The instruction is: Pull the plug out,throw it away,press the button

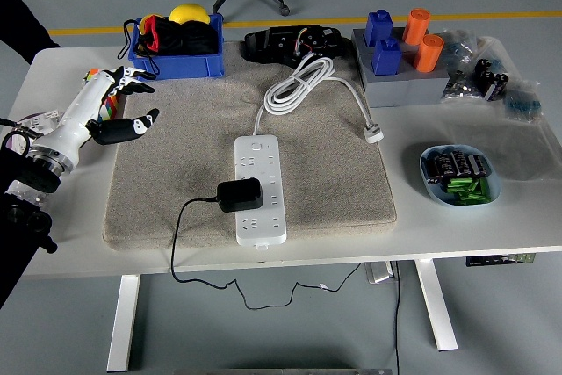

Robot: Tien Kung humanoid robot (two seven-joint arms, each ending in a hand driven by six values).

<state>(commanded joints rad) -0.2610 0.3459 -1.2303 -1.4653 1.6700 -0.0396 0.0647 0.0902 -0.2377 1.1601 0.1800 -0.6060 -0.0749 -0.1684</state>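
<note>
Nearest the table's front edge, a thin black cable trails off the beige mat and hangs below the tabletop. It leads to the black plug, a boxy adapter seated in the white power strip, which lies lengthwise on the near middle of the mat. The adapter looks light, hard and smooth-sided, so it could slip; the best hold is probably a pinch across its two flat sides, pulling straight up rather than by the soft cable. The strip itself is light and may lift with it unless the prongs let go cleanly. The button is likely at the strip's far end, though it is too small to make out.

To the right, a pale blue bowl holds batteries. On the left, the left hand hovers at the mat's far left edge, fingers spread and empty, well apart from the plug. The right hand is not in view.

Farther back, the strip's white cord lies coiled, its own plug loose on the mat. At the far edge stand a blue bin and a grey block with blue and orange pieces.
</note>
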